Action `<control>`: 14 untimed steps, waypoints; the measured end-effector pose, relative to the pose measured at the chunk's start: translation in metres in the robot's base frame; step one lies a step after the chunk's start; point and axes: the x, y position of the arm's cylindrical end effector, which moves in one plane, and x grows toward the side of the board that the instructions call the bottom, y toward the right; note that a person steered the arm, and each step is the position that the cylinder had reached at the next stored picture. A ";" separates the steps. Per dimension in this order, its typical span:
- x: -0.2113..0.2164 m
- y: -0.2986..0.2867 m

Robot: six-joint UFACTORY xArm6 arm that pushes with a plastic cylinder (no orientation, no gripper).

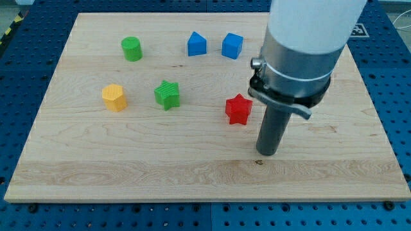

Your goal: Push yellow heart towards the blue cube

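**Rod Rests Far From Yellow Block on Wooden Board**

My tip (267,154) sits on the wooden board (192,173) toward the view's lower right, just right of and below the red star (238,109), touching no block. The bare rod holds nothing. The yellow block (114,97), a hexagon, lies well apart at the view's left, beside the green star (167,95). The blue cube (232,45) stands near the view's top, just right of a blue house-shaped block (197,44). A green cylinder (131,49) sits at upper left. The board lies on a blue perforated table (26,70).
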 end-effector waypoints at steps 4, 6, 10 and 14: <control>-0.078 0.098; -0.086 0.166; -0.083 0.106; -0.085 0.041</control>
